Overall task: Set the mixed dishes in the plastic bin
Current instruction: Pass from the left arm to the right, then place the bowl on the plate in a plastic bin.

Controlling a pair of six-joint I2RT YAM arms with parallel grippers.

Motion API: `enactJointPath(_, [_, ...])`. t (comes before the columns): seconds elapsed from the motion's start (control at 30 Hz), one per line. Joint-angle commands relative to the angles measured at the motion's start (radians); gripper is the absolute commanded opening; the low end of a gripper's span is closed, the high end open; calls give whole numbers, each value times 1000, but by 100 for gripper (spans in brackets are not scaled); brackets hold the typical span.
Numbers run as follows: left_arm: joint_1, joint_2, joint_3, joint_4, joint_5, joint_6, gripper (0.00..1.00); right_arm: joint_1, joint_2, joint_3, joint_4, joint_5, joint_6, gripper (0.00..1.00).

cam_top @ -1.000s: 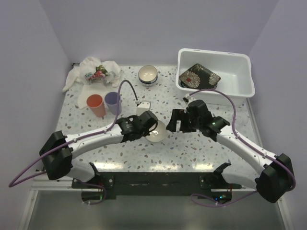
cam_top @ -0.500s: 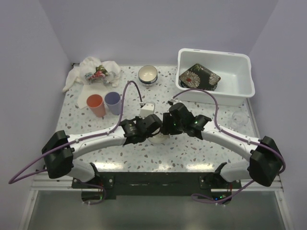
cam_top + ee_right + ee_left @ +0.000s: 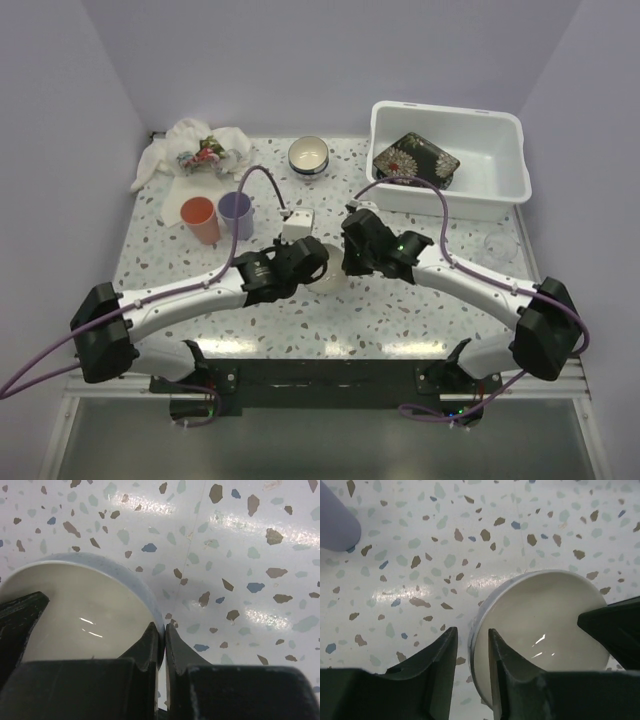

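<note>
Found small white bowl [image 3: 327,277] held up above mid-surface [image 3: 400,310], between both hands, well apart from bin [image 3: 448,205]. Saw right hand [image 3: 164,630] pinched tight on its rim, one finger inside, one outside. Saw left hand [image 3: 471,632] straddling the opposite rim, fingers slightly apart, apparently not gripping. Noted dark square plate [image 3: 415,160] already in bin; second bowl [image 3: 309,154], orange cup [image 3: 198,218] and purple cup [image 3: 236,211] out on surface. Judged risks:
- slipping or tipping on carrying, given a one-sided pinch on a glazed rim
- snagging on left finger inside bowl if moved early
- chipping plate if dropped into bin
</note>
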Motion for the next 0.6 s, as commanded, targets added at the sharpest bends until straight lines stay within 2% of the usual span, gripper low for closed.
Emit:
enactJointPath(0.0, [-2,-129,-9,144,-103,46,41,1,24,128,-65,112,-61,0])
enactJointPath(0.03, [-1,-146,-14,155,-116,60,52,3,31,175,-80,123,-75,0])
enactJointPath(0.1, [10,-202,-29,196,-148,109,61,-3,57,223,-120,153,-115,0])
enactJointPath(0.13, [13,-224,-36,215,-157,129,69,-8,65,270,-132,158,-127,0])
enactJointPath(0.23, [30,-316,-94,314,-191,229,80,-54,97,358,-183,170,-184,0])
enactJointPath(0.37, [56,-446,-216,556,-209,437,87,-157,128,482,-223,154,-242,0])
enactJointPath(0.47, [79,-534,-322,673,-206,544,92,-264,165,586,-253,134,-268,0])
enactJointPath(0.57, [97,-580,-382,695,-206,586,93,-364,220,689,-282,138,-287,0])
